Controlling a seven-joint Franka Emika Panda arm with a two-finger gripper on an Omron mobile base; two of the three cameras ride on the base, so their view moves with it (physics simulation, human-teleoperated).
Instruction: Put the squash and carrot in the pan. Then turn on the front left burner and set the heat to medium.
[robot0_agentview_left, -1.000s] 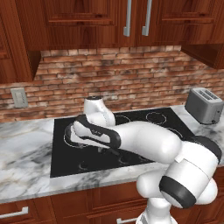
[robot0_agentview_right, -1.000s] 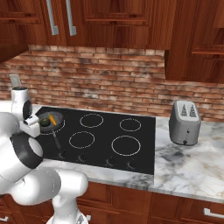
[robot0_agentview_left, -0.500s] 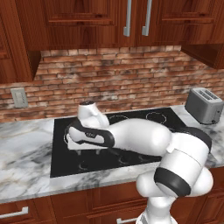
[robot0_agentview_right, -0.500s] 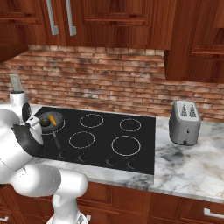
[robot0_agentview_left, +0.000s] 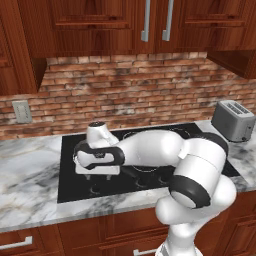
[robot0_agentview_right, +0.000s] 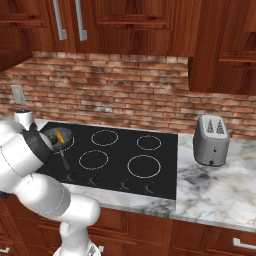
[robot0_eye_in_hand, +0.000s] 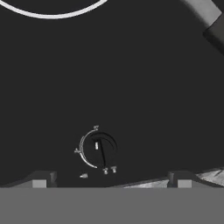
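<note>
The pan (robot0_agentview_right: 64, 143) sits at the left of the black cooktop, on the back left burner; an empty burner's white ring (robot0_eye_in_hand: 52, 13) arcs across the top of the hand view. The orange carrot (robot0_agentview_right: 60, 136) lies in the pan. A dark roundish shape beside it, seemingly the squash (robot0_agentview_right: 53, 141), is partly hidden by my arm. The pan's black handle (robot0_agentview_right: 64, 160) points toward the front edge. My gripper (robot0_eye_in_hand: 111, 181) is open, its fingertips (robot0_eye_in_hand: 39, 179) wide apart and empty, just above a burner knob (robot0_eye_in_hand: 99, 151) with white arc markings. From the left base, the hand (robot0_agentview_left: 97, 160) hovers low over the cooktop's front left.
A row of knobs (robot0_agentview_right: 125, 185) runs along the cooktop's front edge. A silver toaster (robot0_agentview_right: 210, 140) stands on the marble counter (robot0_agentview_left: 30, 190) to the right. A wall outlet (robot0_agentview_left: 22, 111) is on the brick backsplash, and cabinets hang overhead.
The hand has drifted left and down toward the front knobs of the cooktop. The gripper stays open.
</note>
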